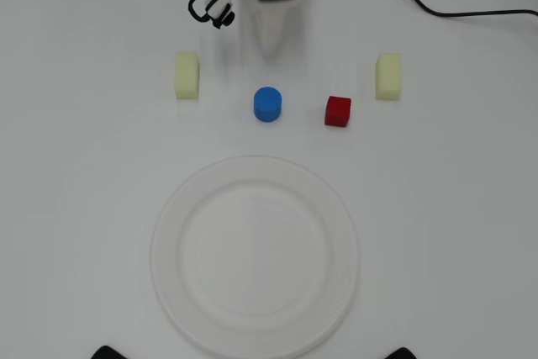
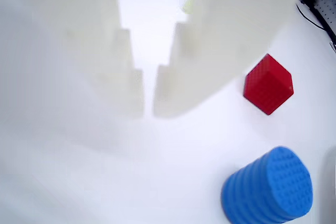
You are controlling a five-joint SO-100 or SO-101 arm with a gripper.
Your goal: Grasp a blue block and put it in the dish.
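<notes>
On the white table, seen from overhead left to right, sit a pale yellow block (image 1: 187, 75), the blue block (image 1: 268, 104), a red cube (image 1: 338, 111) and a second pale yellow block (image 1: 387, 76). Above the blue block and apart from it hangs the white gripper (image 1: 269, 50). The wrist view shows its fingers (image 2: 126, 82) nearly together, a narrow gap between them, holding nothing. The dish (image 1: 168, 233) lies below the blue block, bare.
</notes>
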